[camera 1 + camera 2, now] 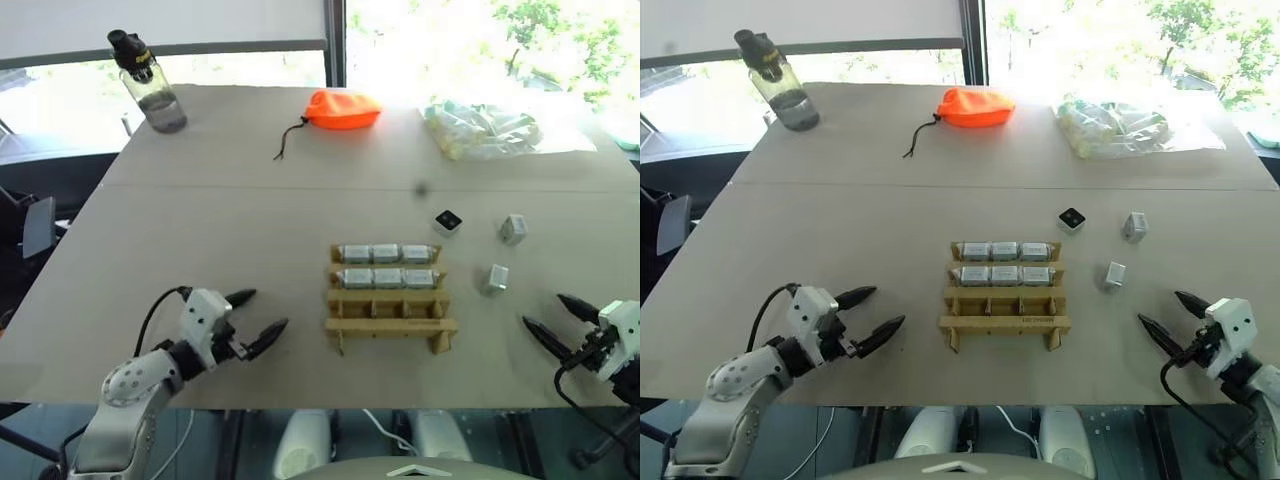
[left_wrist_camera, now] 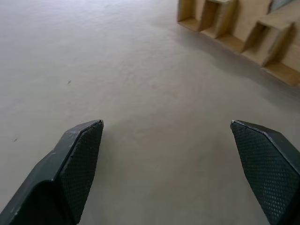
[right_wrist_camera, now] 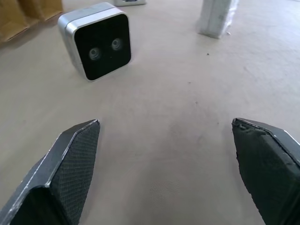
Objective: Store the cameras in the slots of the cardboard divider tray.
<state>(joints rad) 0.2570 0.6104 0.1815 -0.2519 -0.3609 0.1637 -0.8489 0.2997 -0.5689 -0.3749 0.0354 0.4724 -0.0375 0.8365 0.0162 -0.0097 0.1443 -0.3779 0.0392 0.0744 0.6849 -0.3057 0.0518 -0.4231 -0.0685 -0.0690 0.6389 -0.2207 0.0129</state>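
1. Cardboard divider tray: cut off by the frame edge in the left wrist view; a few slot walls visible, rest out of frame.
2. Camera, far one in the right wrist view: top cut off.
3. Clear bag: washed out by window glare; contents cannot be made out.
4. Right gripper: its arm cut off by the frame edge.

The cardboard divider tray sits at centre frame on the table, six cameras filling its two upper rows. Three loose cameras lie right of it. Upper left stands a bottle, top centre a pouch, upper right a plastic bag. The left gripper is lower left, the right gripper lower right.
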